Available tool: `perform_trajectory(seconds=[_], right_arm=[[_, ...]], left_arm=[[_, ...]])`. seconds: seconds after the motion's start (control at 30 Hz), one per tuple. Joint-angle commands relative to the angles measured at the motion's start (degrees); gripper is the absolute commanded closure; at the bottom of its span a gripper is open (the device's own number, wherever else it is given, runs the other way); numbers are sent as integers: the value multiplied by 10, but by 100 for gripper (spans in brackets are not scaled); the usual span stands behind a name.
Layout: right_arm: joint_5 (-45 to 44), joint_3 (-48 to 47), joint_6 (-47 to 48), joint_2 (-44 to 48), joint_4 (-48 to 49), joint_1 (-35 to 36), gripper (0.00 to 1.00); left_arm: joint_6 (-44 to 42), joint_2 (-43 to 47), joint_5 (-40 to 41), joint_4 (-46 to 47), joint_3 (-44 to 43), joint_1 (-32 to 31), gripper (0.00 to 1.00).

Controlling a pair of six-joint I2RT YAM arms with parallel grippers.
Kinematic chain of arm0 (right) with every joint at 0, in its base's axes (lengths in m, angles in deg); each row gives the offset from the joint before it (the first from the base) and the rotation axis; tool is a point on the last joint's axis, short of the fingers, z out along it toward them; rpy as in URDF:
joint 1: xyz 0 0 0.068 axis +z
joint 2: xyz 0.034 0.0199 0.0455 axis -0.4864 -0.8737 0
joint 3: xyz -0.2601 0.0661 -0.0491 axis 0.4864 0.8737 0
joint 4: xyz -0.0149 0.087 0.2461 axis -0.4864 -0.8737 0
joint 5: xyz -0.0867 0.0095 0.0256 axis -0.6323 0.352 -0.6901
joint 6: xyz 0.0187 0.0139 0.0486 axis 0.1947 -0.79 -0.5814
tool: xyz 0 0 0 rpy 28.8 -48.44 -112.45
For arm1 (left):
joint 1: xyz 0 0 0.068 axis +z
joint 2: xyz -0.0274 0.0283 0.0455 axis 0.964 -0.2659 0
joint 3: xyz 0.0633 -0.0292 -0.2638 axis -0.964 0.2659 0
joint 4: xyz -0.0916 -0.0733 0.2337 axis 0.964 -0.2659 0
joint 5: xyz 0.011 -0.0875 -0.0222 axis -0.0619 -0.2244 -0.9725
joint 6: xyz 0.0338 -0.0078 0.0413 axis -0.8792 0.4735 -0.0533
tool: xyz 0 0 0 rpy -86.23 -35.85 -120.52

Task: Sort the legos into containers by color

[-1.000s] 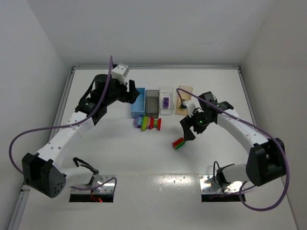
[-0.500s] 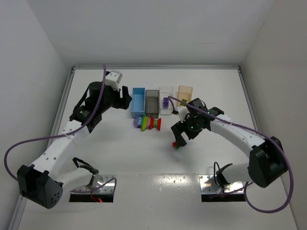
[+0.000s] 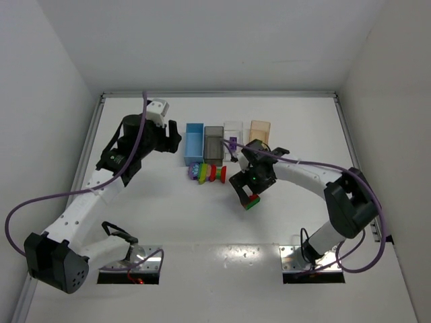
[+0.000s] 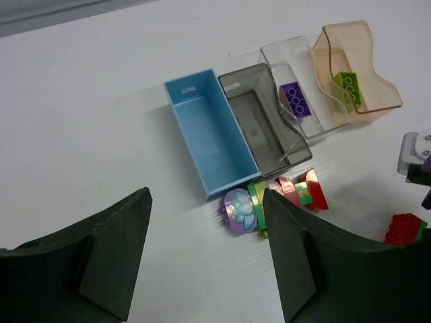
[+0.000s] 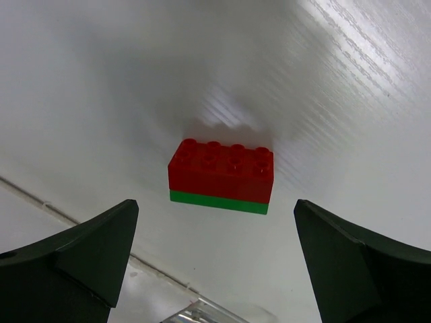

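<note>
A red brick on a green one (image 5: 221,176) lies on the white table, also seen in the top view (image 3: 252,200). My right gripper (image 5: 214,215) hangs open just above it, one finger on each side, touching nothing. A multicoloured row of legos (image 4: 273,198), purple, green and red, lies in front of the blue bin (image 4: 212,145) and the dark grey bin (image 4: 259,128). The clear bin (image 4: 286,46) holds a purple brick (image 4: 294,99). The orange bin (image 4: 378,87) holds a lime brick (image 4: 350,87). My left gripper (image 4: 205,202) is open and empty, high over the table left of the bins.
The four bins stand side by side at the back middle of the table (image 3: 168,215), the blue one (image 3: 194,142) leftmost and the orange one (image 3: 260,129) rightmost. White walls close in the table on three sides. Purple cables loop from both arms.
My right gripper has swung left and down from near the orange bin to over the red and green brick, and its jaws have widened. My left gripper has drawn back left from above the blue bin.
</note>
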Motion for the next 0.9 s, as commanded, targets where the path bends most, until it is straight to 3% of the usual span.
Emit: perform_trajectory(seconds=[0.0,0.63,0.87], right_arm=[[-43,-30,-25,-22,18,12,0],[-57,-64,-37,-94,7,28,0],[-57,-64,-42,-105,7,28,16]], left_arm=[[-5,6,4,5,1,8,27],[-5,-6,-1,11,1,8,26],[-5,-6,-6,16,6,8,26]])
